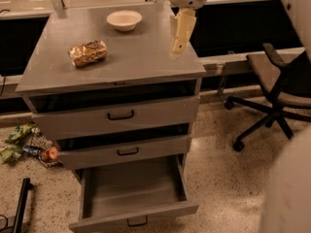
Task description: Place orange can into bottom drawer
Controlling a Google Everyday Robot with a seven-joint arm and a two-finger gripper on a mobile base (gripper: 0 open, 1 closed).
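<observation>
Standing near the grey cabinet (146,64), I see that its flat top carries everything that matters. Its bottom drawer (133,191) is pulled well out, with nothing showing inside. The two shallower drawers above it are not pulled out nearly as far. That is my first worry. The drop point is low and tucked close under those fronts, so an arm coming down too near the cabinet could knock the middle drawer (127,151).

The gripper (178,46) hangs pointing down over the right side of the top, with no can in it (it is wide open). The bowl (124,20) sits toward the back of the top, and a low sweep leftward might clip it.

The orange can (88,53) lies on its side toward the left of the top, well apart from the gripper. It is round and shiny, so I judge an off-centre pinch could make it roll or squirt away, perhaps over an edge toward the litter (19,140) on the floor.
</observation>
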